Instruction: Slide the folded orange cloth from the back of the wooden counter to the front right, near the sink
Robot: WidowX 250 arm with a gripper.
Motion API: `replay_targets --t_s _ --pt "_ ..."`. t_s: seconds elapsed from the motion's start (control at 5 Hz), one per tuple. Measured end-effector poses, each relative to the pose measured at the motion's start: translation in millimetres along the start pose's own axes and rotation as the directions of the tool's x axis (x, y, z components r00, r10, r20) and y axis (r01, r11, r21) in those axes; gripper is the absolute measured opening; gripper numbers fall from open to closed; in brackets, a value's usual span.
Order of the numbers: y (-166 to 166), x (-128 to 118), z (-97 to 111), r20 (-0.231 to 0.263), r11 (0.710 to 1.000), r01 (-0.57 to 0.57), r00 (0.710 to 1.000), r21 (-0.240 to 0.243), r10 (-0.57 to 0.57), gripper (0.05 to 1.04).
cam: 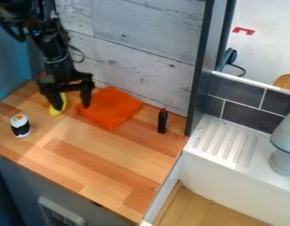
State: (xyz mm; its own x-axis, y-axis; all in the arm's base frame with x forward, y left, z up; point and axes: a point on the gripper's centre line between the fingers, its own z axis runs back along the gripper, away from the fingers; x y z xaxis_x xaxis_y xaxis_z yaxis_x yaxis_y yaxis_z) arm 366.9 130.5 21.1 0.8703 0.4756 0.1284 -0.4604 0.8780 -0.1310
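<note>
Spread wide, the black gripper (72,106) hangs open over the back left of the wooden counter. One finger overlaps a yellow object (57,109), which is partly hidden behind that finger; whether they touch I cannot tell. The other finger stands at the left edge of a folded orange cloth (112,108) lying flat near the wall. A small dark bottle with a red top (162,121) stands upright to the right of the cloth. Towards the left edge of the counter is a white and black cylinder (20,126) with a coloured top.
The wooden counter (88,154) ends at a dark upright post (199,70) on the right, with a pale plank wall (138,53) behind. Beyond the post are a white ribbed drainboard (224,141) and a grey and white object (284,145). A blue panel (9,66) borders the left.
</note>
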Motion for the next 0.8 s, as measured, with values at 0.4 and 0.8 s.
replay_targets --t_s 0.4,0.8 --pt "-37 19 -3 0.008 0.991 0.131 0.991 -0.002 -0.131 1.001" --pt "-61 31 -17 -0.006 0.973 0.228 0.974 0.040 -0.228 1.001"
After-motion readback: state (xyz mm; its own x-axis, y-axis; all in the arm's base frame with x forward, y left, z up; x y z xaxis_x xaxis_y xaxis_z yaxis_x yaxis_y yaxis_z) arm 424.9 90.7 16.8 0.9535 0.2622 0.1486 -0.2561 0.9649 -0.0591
